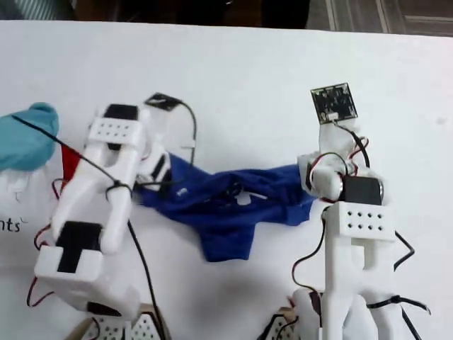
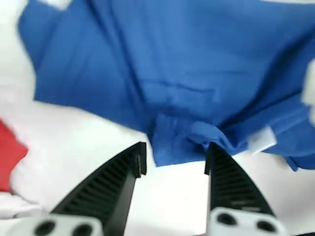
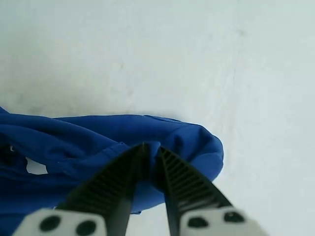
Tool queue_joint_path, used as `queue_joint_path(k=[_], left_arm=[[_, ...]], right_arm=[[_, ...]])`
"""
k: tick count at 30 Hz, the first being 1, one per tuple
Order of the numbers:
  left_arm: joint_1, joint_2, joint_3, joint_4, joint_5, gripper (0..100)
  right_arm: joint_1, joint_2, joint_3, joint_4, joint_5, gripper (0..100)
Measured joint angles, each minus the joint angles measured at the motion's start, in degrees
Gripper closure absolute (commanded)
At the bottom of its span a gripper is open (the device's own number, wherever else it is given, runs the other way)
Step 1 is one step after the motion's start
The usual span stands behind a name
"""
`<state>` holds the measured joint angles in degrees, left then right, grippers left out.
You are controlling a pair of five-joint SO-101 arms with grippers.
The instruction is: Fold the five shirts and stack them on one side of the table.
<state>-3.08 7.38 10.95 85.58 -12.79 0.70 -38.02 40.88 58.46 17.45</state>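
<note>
A crumpled blue shirt (image 1: 226, 205) lies stretched across the middle of the white table (image 1: 241, 78), between the two arms. My left gripper (image 2: 174, 155) is open, and the shirt's edge (image 2: 172, 108) lies just at its black fingertips; in the high view it sits at the shirt's left end (image 1: 157, 170). My right gripper (image 3: 151, 150) is shut on a fold of the blue shirt (image 3: 98, 137) at its right end (image 1: 309, 180), with cloth pinched between the narrow jaws.
A teal shirt (image 1: 28, 134) is bunched at the table's left edge. A red shirt (image 1: 71, 161) lies partly under the left arm and shows beside the blue one (image 2: 10, 152). White cloth (image 1: 10, 195) lies below the teal one. Cables trail from both arms.
</note>
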Motion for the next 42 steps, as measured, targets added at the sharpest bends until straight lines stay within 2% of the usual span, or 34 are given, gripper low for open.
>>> queue_joint_path(k=[12,20,25,33,35,39,42], left_arm=[[-0.18,0.00,0.00,-1.58,-2.64,78],[3.43,0.00,0.00,-2.02,-2.64,78],[3.25,0.09,0.00,-2.20,-3.69,79],[3.34,5.80,-0.09,-2.29,-4.75,79],[3.34,5.89,-0.09,-2.29,-4.75,81],[3.34,5.89,-0.09,-2.29,-4.84,97],[3.69,5.89,-0.09,-2.29,-4.84,97]], right_arm=[[-0.44,0.00,0.00,-0.97,0.00,97.8],[-0.35,0.00,0.00,-0.97,0.00,97.8],[-0.35,0.00,0.00,-0.97,0.00,97.8],[-0.35,0.00,0.00,-0.97,0.00,97.8],[-0.35,0.00,0.00,-0.97,0.00,97.8],[-0.35,0.00,0.00,-0.97,0.00,97.8],[-0.35,0.00,0.00,-0.97,0.00,97.8]])
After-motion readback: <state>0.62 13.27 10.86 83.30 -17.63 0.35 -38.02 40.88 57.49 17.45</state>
